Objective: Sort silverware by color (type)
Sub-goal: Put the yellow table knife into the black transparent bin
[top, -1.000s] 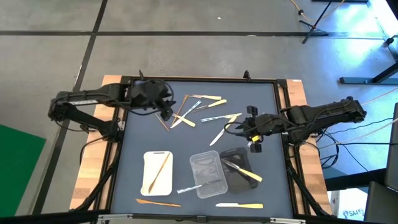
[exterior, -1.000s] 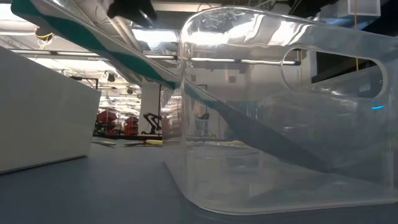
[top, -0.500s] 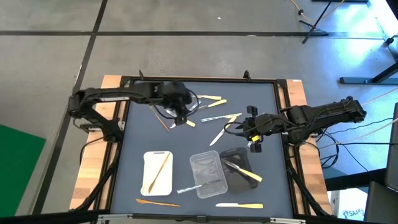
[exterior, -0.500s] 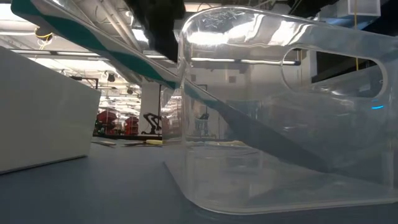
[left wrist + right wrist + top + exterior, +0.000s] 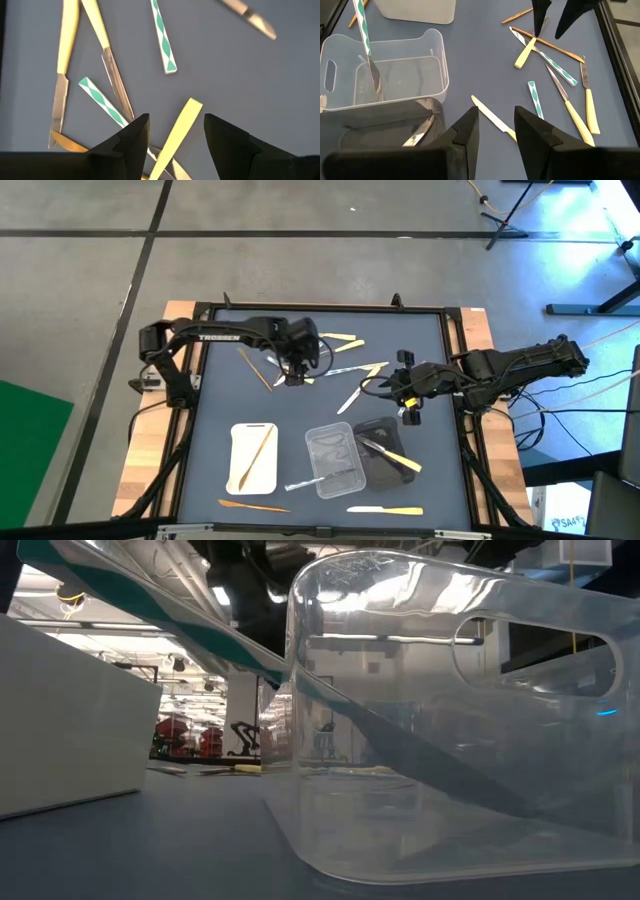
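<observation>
Looking down from overhead, I see my left gripper (image 5: 291, 377) lowered over the loose pile of silverware (image 5: 335, 360) at the far middle of the worktop (image 5: 215, 415). Through its wrist camera the jaws stand spread on either side of a pale yellow handle (image 5: 176, 134), not yet pinching it; whether a tip touches it I can't quite tell. Around that piece lie yellow-handled knives (image 5: 64, 65) and green-and-white striped handles (image 5: 163, 36). My right gripper (image 5: 405, 388) hangs just right of the pile, jaws apart over a yellow-handled knife (image 5: 493, 119). Nearer me, the white tray (image 5: 238, 470) holds one wooden piece (image 5: 258, 455), the clear tray (image 5: 322, 442) carries a striped utensil (image 5: 366, 42) leaning across its rim, and the black tray (image 5: 392, 435) holds one more. Two further utensils lie along the near edge.
</observation>
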You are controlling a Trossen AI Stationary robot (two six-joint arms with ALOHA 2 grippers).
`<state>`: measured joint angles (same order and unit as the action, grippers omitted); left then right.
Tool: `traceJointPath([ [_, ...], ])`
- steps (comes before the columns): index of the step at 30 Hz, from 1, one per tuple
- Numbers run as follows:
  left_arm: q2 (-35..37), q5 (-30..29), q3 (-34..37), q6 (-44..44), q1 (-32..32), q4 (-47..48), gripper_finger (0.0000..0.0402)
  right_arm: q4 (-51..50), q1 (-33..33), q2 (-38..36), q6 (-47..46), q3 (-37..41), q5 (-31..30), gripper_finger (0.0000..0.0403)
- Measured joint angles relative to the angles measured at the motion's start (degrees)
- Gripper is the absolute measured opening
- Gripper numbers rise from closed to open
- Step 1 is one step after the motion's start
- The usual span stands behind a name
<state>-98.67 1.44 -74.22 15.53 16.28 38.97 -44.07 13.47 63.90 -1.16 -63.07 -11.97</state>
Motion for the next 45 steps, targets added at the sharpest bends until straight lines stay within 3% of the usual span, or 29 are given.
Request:
traceJointPath([
  [15,-8.22,-0.05,0.0,8.21,0.48,2.59,0.0183,0.04,0.0,0.02,-0.04,0.0,1.16,0.0111],
  [33,-15.13,-1.93,-0.15,9.08,0.69,2.96,0.0182,0.13,0.0,0.07,-0.01,0.0,1.15,0.0111],
  [45,-14.95,-1.77,-0.04,8.88,0.6,3.15,0.0112,0.13,0.0,0.07,-0.01,0.02,1.14,0.0111],
])
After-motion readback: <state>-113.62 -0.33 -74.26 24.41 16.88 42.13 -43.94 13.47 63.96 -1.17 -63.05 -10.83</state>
